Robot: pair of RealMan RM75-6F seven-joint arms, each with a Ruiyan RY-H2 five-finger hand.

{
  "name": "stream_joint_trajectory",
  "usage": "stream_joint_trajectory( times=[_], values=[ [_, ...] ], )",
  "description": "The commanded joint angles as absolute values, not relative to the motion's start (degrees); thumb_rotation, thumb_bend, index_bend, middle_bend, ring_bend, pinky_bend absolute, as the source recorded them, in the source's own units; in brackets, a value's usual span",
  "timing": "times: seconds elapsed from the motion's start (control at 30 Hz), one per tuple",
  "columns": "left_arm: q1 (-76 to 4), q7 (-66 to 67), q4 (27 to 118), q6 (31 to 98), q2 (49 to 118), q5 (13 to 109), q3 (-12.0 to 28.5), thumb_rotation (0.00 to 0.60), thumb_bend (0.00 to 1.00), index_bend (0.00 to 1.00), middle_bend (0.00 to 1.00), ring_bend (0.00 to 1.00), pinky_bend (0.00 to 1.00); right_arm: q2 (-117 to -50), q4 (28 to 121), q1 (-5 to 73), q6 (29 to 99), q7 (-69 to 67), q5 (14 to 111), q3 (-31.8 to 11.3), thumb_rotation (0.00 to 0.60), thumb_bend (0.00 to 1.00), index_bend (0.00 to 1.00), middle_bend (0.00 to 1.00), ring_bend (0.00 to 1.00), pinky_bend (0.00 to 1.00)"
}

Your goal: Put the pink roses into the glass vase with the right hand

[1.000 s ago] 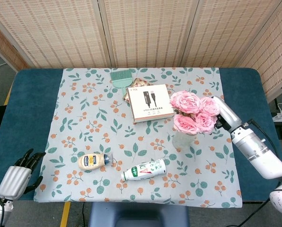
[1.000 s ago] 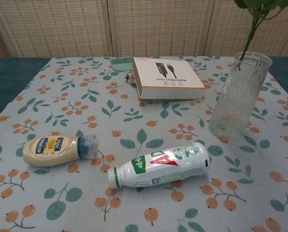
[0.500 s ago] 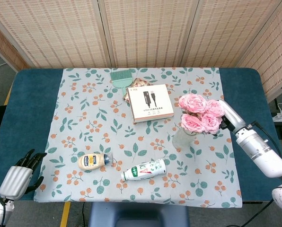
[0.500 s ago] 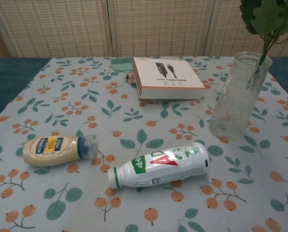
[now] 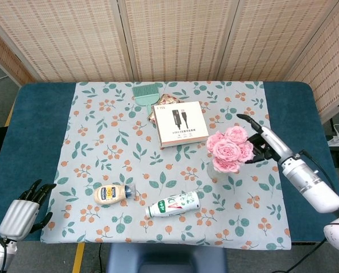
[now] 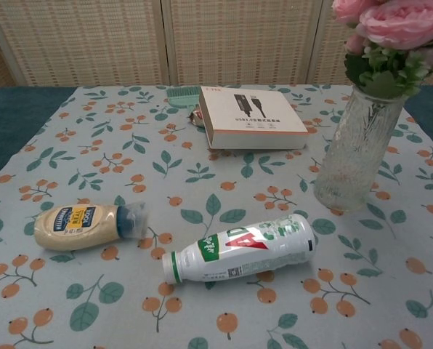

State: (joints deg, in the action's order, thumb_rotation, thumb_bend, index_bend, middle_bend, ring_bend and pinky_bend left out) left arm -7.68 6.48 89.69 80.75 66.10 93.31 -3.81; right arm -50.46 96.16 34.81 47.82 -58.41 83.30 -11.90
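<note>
The pink roses (image 5: 229, 149) stand in the glass vase (image 6: 358, 145), blooms and green leaves (image 6: 387, 73) resting at its mouth. In the head view the blooms hide nearly all of the vase (image 5: 217, 169). My right hand (image 5: 260, 142) is just right of the flowers with its fingers spread apart and nothing held in them. My left hand (image 5: 24, 207) hangs off the table's front left corner, fingers extended and empty. The chest view shows the roses (image 6: 391, 25) at the top right.
A white cable box (image 5: 180, 123) lies behind the vase, a green brush (image 5: 145, 92) behind that. A mayonnaise bottle (image 5: 112, 194) and a green-labelled bottle (image 5: 174, 204) lie on their sides on the floral cloth (image 5: 101, 131) near the front.
The roses have dropped down into the vase. My right hand has let go of them, spreading its fingers and pulling slightly right. The left hand has not moved.
</note>
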Motion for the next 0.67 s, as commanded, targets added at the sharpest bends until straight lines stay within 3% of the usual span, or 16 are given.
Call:
stream_joint_trajectory(
  times=[0.03, 0.2, 0.3, 0.37, 0.53, 0.67],
  values=[
    [-7.67, 6.54, 89.7, 80.78, 66.1, 93.36, -3.83, 0.6, 0.35, 0.11, 0.16, 0.06, 0.28, -49.47, 96.7, 32.97, 51.39, -57.03, 85.14, -11.24, 0.6, 0.02, 0.0, 0.81, 0.83, 1.0],
    [-7.68, 6.56, 89.72, 80.66, 66.14, 93.33, -3.9, 0.6, 0.35, 0.11, 0.16, 0.06, 0.28, -48.05, 97.8, 28.06, 60.93, -52.57, 87.51, -10.35, 0.6, 0.02, 0.0, 0.68, 0.74, 1.0],
    [-7.8, 6.36, 89.51, 80.34, 66.2, 93.05, -3.82, 0.6, 0.35, 0.11, 0.16, 0.06, 0.28, -48.14, 98.96, 21.92, 70.71, -41.28, 87.25, -9.19, 0.6, 0.02, 0.0, 0.61, 0.68, 1.0],
    [-7.82, 6.26, 89.38, 80.14, 66.22, 92.83, -3.81, 0.6, 0.35, 0.11, 0.16, 0.06, 0.28, -50.2, 99.66, 16.97, 78.41, -28.88, 85.31, -8.47, 0.6, 0.02, 0.0, 0.59, 0.64, 0.99],
    [-7.85, 6.35, 89.35, 80.29, 66.26, 93.12, -3.87, 0.6, 0.35, 0.11, 0.16, 0.06, 0.28, -60.22, 96.71, 7.71, 94.18, -7.12, 85.59, -5.7, 0.6, 0.02, 0.1, 0.46, 0.44, 0.84],
    [-7.89, 6.7, 89.3, 80.01, 66.39, 93.01, -3.95, 0.6, 0.35, 0.11, 0.16, 0.06, 0.28, -65.39, 90.74, 4.84, 97.46, -4.56, 88.09, -3.36, 0.6, 0.02, 0.11, 0.35, 0.32, 0.76]
  ],
)
